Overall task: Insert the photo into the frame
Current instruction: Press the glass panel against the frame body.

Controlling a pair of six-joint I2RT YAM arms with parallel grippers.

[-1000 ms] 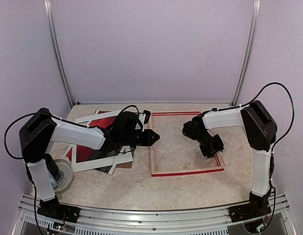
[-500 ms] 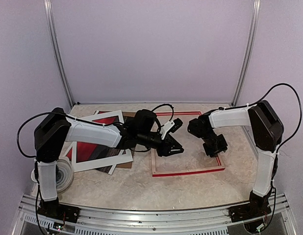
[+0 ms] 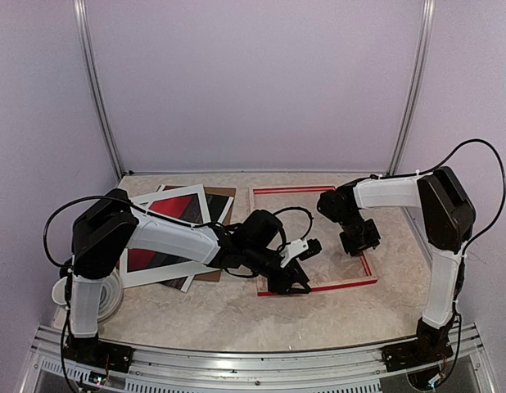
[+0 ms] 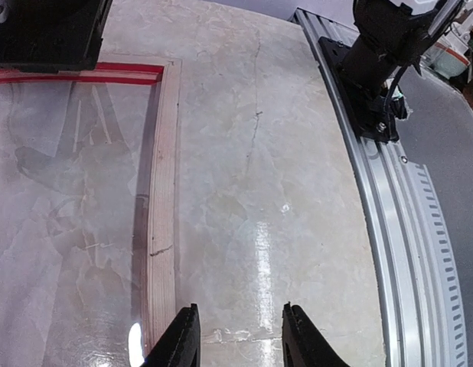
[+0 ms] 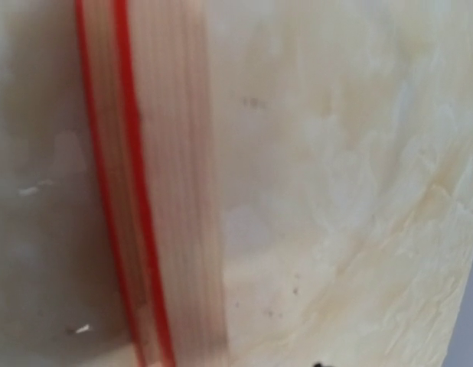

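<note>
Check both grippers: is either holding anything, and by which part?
Left gripper: nothing, jaws apart over bare table beside the frame. Right gripper: sits at the frame's right rail; a hold cannot be told.

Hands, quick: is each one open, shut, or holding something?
Left hand: open, holding nothing.
Right hand: cannot be told; it sits at the right side of the frame.

Tally by kind
Two arms, left arm [image 3: 167, 233] and right arm [image 3: 388, 192]; two grippers, left gripper [image 4: 238, 340] and right gripper [image 3: 361, 242]; one frame [image 3: 310, 189], one photo [image 3: 178, 206], one board [image 3: 223, 198], one roll [image 3: 115, 288].
</note>
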